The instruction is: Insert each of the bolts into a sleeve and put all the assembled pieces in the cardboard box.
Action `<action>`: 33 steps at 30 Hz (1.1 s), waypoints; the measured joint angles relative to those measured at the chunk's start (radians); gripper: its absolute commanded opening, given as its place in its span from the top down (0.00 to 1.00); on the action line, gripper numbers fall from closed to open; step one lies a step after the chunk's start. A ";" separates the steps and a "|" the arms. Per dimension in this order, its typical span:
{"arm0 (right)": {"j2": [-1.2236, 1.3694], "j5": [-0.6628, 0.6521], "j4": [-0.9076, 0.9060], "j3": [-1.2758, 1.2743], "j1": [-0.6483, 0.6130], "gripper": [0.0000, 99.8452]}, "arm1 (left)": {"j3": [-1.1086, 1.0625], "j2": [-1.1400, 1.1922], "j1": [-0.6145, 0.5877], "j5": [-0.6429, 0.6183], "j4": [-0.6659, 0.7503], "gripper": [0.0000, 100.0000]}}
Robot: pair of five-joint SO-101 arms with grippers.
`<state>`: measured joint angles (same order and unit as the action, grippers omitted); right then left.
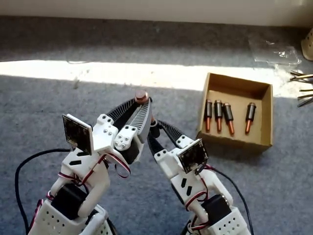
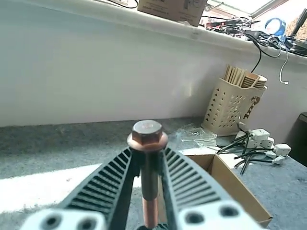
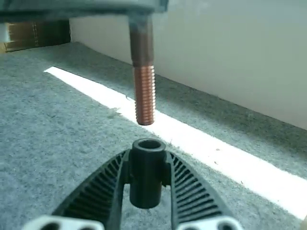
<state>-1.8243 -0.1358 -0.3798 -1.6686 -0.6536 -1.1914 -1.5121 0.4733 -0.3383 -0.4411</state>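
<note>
— Where is the bolt (image 2: pixel 147 143)?
— Upright in the left pincer (image 2: pixel 146 158), just above the sleeve (image 3: pixel 146 177) in the right pincer (image 3: pixel 146 165).
— The box (image 1: pixel 267 115)?
— On the surface (image 1: pixel 49 98) to their right, four assembled pieces (image 1: pixel 218 113) inside.

Carpeted home or office workroom: grey carpet (image 1: pixel 58 44), cable-strewn windowsill (image 2: pixel 120 14), beige basket (image 2: pixel 232 108) of wooden sticks, plug adapters (image 2: pixel 263 139).

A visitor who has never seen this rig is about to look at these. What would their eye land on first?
First, the copper bolt clamped upright in the left gripper, its threaded end hanging just above the open black sleeve that the right gripper holds. Next, the cardboard box on the right side, with four assembled pieces lying side by side in it.
</note>
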 measured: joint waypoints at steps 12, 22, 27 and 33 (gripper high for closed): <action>0.000 0.000 0.000 0.000 0.000 1.00 | -0.008 0.000 -0.002 0.000 -0.026 0.99; 0.003 0.000 -0.002 0.000 0.000 1.00 | -0.081 -0.009 -0.003 0.000 0.021 0.99; 0.002 0.000 0.000 0.000 -0.002 1.00 | -0.091 -0.006 0.000 0.000 0.025 0.99; 0.002 0.000 0.000 0.000 -0.002 1.00 | -0.095 -0.006 -0.002 0.000 0.025 0.99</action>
<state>-1.8228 -0.1358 -0.3798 -1.6686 -0.6552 -1.2866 -1.5182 0.4718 -0.3383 -0.4166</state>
